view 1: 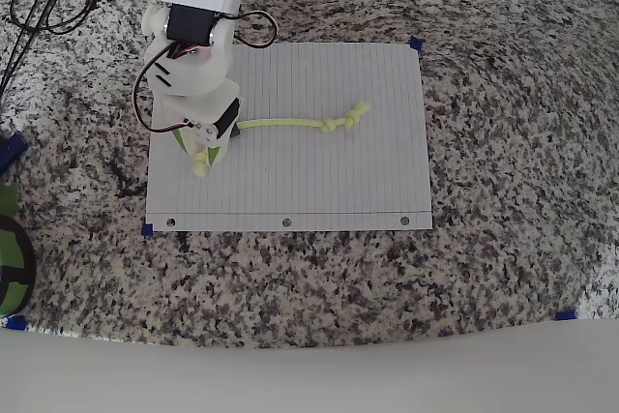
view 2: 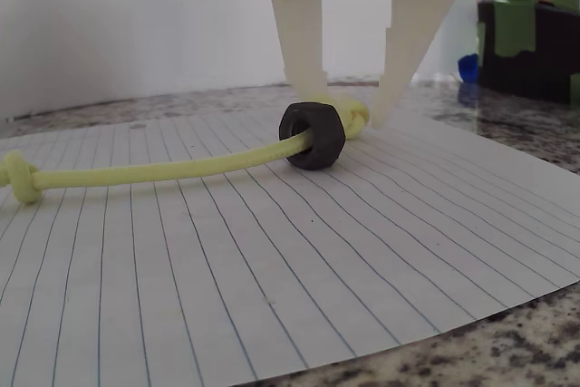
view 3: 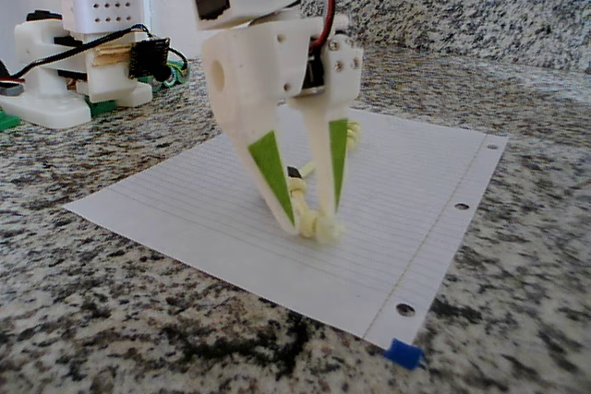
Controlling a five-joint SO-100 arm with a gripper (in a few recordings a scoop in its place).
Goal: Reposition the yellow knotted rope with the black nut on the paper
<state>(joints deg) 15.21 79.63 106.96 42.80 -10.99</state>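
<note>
The paper (view 1: 338,181) lies flat on the granite counter, its punched holes along the near edge. The yellow knotted rope (view 1: 290,123) stretches across it, from a knotted end at the right to another at the left under my wrist. The black nut (view 2: 313,135) sits threaded on the rope (view 2: 163,169), resting on the paper (view 2: 272,269) just in front of my fingers. My gripper (view 2: 349,106) points down at the left end knot, with its white fingertips either side of it and a little apart. In the fixed view the gripper (view 3: 312,219) touches down on the paper (view 3: 185,200).
Blue tape tabs (view 1: 416,44) mark the paper's corners. Black cables (view 1: 48,7) coil at the counter's back left. A green and black object (view 1: 10,258) sits at the left edge. A dark box with green tape (view 2: 526,33) stands beyond the paper.
</note>
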